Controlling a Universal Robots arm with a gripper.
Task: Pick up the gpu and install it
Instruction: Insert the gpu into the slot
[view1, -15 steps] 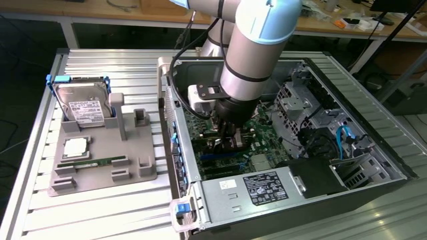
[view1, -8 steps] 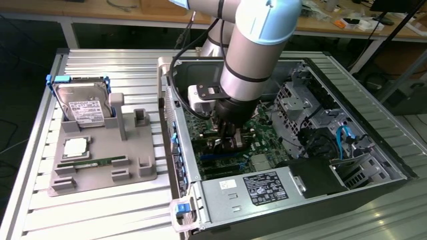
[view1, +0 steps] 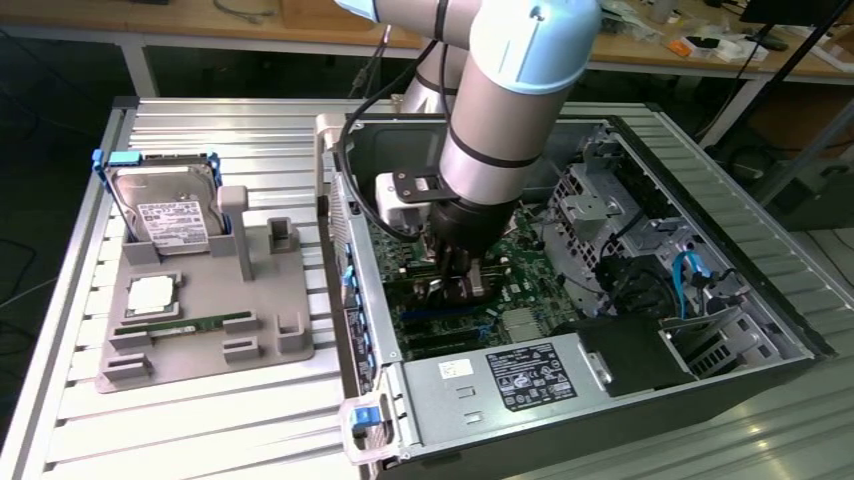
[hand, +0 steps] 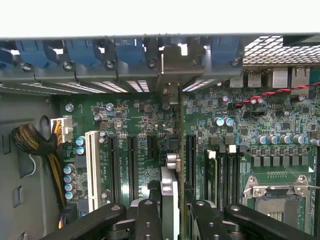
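The gpu (hand: 170, 195) stands on edge between the gripper's (hand: 170, 212) two black fingers (hand: 148, 217), which pinch it from both sides. In the wrist view the card is seen edge-on: a thin silver and grey strip running from the fingers toward the case's rear wall, where its bracket (hand: 172, 67) stands among the blue slot clips (hand: 82, 52). The card sits over the motherboard (hand: 280, 125), in line with the dark expansion slots (hand: 132, 162), just beside a longer black slot and near a white slot (hand: 92, 165); whether it is fully seated in a slot cannot be told. Farther along the board lies the open cpu socket (hand: 275, 197), and a bundle of sleeved cables (hand: 35, 142) ends at a white plug by the board's other edge.

In the exterior view the arm (view1: 514, 100) reaches down into the open pc case (view1: 747, 260), and the gripper (view1: 454, 285) is low over the green board, the card hidden there by the wrist. The power supply (view1: 514, 375) sits at the case's near end, with a blue cable (view1: 687, 280) toward the exterior view's right. On the exterior view's left, well apart from the case, a grey tray (view1: 274, 340) holds a hard drive (view1: 167, 215) upright, a cpu (view1: 151, 292) and a RAM stick (view1: 180, 325) lying flat. All rests on a slatted metal table (view1: 200, 125).
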